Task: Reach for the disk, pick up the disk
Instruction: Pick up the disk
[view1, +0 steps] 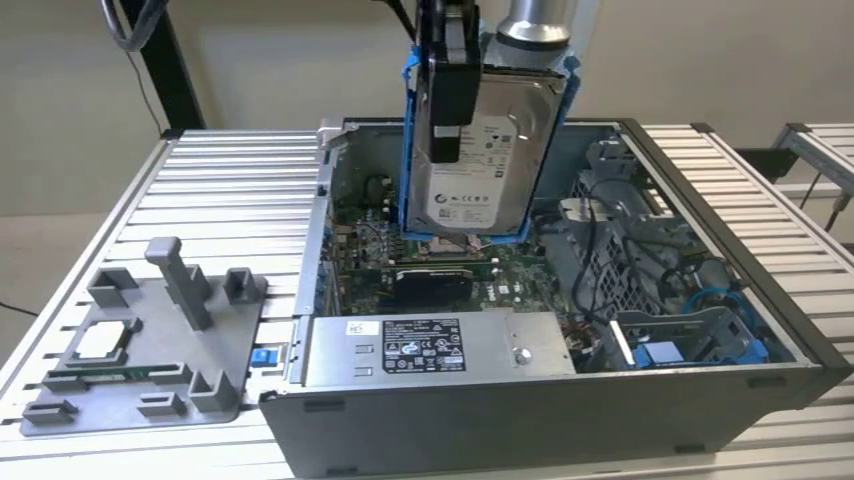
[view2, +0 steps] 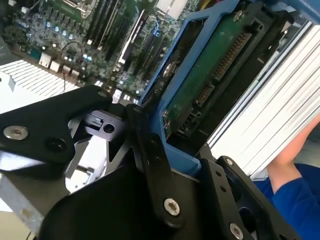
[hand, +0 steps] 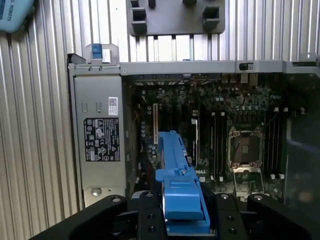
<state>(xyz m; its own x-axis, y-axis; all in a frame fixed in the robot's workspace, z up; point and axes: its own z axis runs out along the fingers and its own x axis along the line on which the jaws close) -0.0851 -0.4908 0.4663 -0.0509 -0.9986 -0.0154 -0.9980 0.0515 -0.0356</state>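
Disk (view1: 483, 160) upright above open computer case (view1: 747, 330), tool (view1: 451, 90) apparently clamped on it.

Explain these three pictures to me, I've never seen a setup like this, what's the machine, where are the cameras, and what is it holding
This is a single robot arm with a gripper at its end. One picture comes from a camera standing off the arm; the other two come from cameras riding near its wrist. On a ribbed metal table sits an open computer case, its green circuit board exposed. Toward the exterior view's left lies a grey plastic fixture with upright posts. The black jaws are closed on the disk, a silver hard drive in blue plastic rails, held upright above the open case. Both wrist views show its blue rail close up.
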